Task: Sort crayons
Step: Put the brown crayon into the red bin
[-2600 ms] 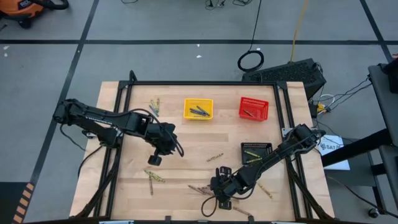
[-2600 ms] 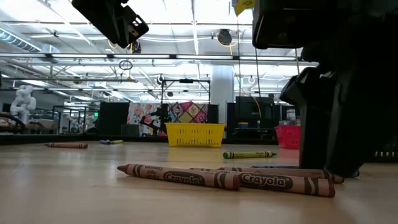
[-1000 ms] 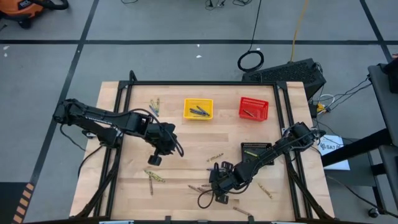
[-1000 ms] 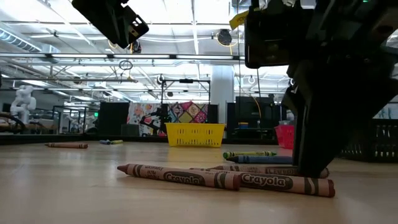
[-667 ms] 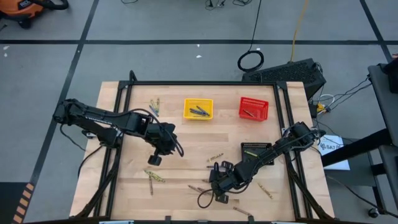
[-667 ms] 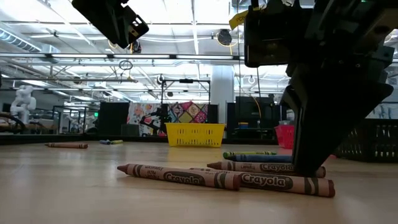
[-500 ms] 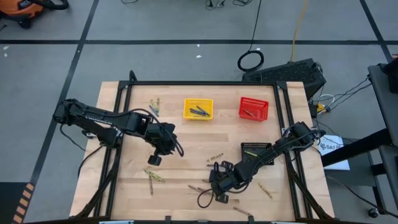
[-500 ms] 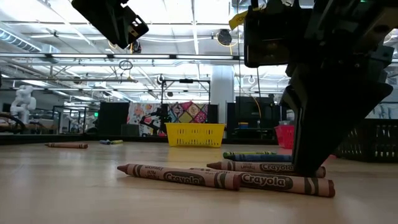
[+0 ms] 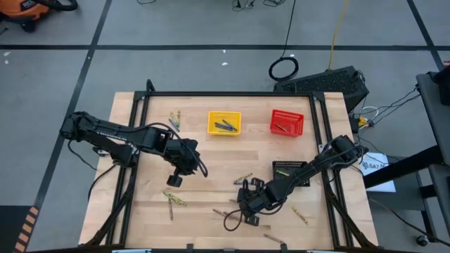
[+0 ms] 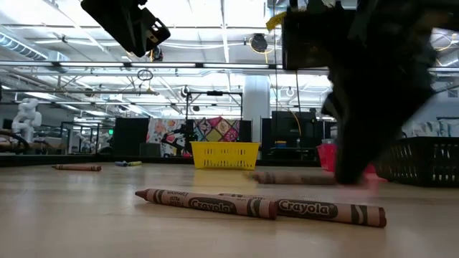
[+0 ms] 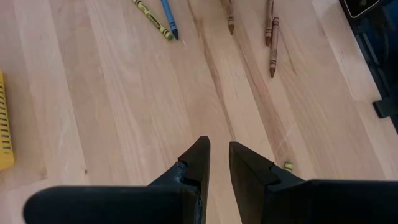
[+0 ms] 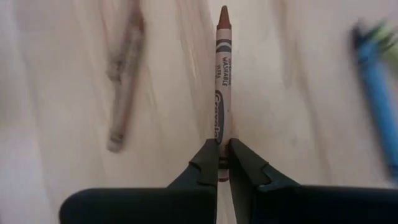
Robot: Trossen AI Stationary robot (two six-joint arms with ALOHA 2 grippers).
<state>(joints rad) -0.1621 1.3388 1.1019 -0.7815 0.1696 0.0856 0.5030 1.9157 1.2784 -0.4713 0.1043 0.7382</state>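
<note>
brown crayon [image 12: 221,99] in right end effector [image 12: 222,160]

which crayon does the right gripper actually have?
The brown crayon clamped between the right gripper fingers, sticking straight out ahead; the other brown and blue crayons lie untouched on the table.

I see a pale wooden desk [image 9: 211,151] with a smooth, lightly sheened top and visible grain. The brown wax crayon [image 12: 222,74] pinched in my right gripper [image 12: 223,163] wears a matt paper wrapper with printed lettering. Both grippers, the left gripper [image 11: 219,163] too, look like matt black plastic. The small yellow mesh basket [image 9: 224,123] and small red mesh basket [image 9: 286,122] look like plastic; the floor [image 9: 197,67] is dull grey.
</note>
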